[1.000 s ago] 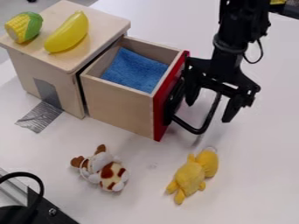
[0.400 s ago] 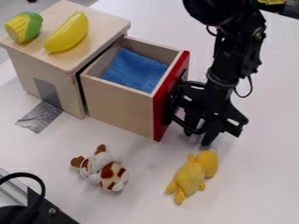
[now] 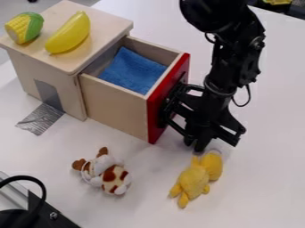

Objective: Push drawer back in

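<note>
The wooden drawer (image 3: 116, 104) stands pulled out from the right side of the wooden cabinet (image 3: 56, 84), a blue cloth (image 3: 132, 70) inside it. Its red front (image 3: 168, 99) faces right and carries a black handle (image 3: 173, 106). My gripper (image 3: 198, 143) hangs low at the drawer's front, against the handle, its tips near the table. The handle's lower end is partly hidden by the gripper.
A toy corn (image 3: 25, 27) and a yellow banana (image 3: 68, 33) lie on the cabinet top. On the white table (image 3: 149, 196) are a brown-and-white plush (image 3: 106, 173) and a yellow plush (image 3: 196, 178), the latter just below the gripper. Black equipment (image 3: 30, 213) stands lower left.
The gripper has come down and left to the handle. The drawer has shifted slightly left into the cabinet, its red front moving with it. The plush toys look unmoved.
</note>
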### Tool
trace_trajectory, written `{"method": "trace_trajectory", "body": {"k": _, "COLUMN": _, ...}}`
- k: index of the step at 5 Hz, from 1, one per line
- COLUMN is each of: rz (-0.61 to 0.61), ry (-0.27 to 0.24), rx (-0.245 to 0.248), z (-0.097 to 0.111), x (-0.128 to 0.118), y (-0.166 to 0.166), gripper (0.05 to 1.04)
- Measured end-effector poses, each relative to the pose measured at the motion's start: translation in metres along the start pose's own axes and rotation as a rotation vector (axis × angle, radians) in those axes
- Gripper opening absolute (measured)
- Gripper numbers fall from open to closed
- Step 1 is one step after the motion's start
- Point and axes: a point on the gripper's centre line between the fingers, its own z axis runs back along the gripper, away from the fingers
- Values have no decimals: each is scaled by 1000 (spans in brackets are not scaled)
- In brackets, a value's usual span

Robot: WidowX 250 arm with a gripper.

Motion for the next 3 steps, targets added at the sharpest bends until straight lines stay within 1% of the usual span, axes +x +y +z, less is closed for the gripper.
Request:
{"method": "trace_trajectory", "body": {"k": 2, "rz": 21, "ry": -20, "rx": -11, "z": 4, "x": -25, "y": 17, "gripper": 137}}
{"method": "trace_trajectory", "body": {"k": 3, "rz": 28, "ry": -51, "rx": -19, "z": 9, "x": -32, "y": 22, "gripper": 137}}
